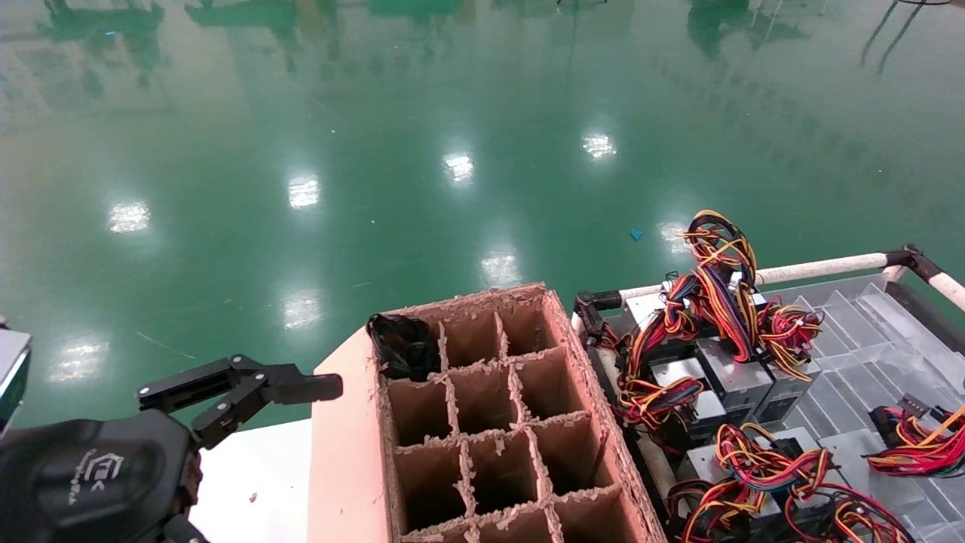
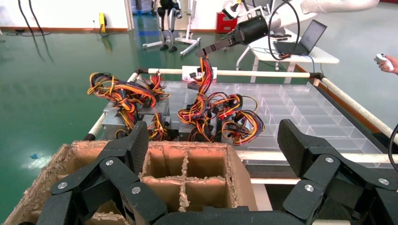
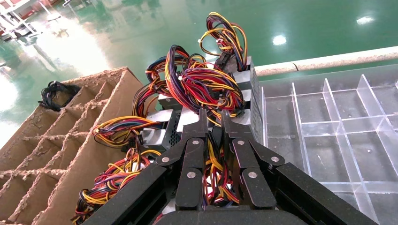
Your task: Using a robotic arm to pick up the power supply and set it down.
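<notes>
My right gripper is shut on a bundle of red, yellow and black wires belonging to a power supply. The grey metal boxes lie just past its fingertips, under more tangled wires. I cannot tell which box those wires belong to. From the left wrist view the right gripper hangs over the tray with a strand of wires pulled up beneath it. In the head view, wires stand up above grey boxes. My left gripper stays open at the lower left, beside the cardboard box.
A cardboard box divided into cells stands in the middle, with a black wire bundle in its far left cell. To its right, a clear plastic tray with dividers holds several power supplies. A white padded rail borders the tray.
</notes>
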{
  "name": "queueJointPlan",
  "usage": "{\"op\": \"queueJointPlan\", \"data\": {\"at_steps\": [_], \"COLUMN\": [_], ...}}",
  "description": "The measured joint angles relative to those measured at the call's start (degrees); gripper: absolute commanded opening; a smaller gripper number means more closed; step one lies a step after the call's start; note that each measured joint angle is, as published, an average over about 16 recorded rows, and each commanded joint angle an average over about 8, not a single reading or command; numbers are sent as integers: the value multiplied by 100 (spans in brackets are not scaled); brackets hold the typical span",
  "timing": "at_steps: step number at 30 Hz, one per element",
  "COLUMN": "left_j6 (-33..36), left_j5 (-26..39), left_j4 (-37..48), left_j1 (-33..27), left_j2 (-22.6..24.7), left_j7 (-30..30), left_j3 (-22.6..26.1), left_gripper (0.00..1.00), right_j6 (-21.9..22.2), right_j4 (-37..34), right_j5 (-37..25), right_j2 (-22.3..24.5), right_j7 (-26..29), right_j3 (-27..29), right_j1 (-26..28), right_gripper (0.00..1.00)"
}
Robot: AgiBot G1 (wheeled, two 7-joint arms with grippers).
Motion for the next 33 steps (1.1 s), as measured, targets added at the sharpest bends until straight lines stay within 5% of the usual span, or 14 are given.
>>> {"op": "queueJointPlan", "data": {"at_steps": [33], "left_j6": [-1], "left_j5": [-2], "left_j4": [3], "left_j1": [1], "left_j2": [-1], "left_j7": [1], "left_j3": [0], "left_gripper": [100], "right_j6": [268], "right_j4": [918], "right_j5": [-276], "right_j2": [-143], "right_j7": [171], "right_j3": [174], "right_j1": [214], "right_gripper": [100]}}
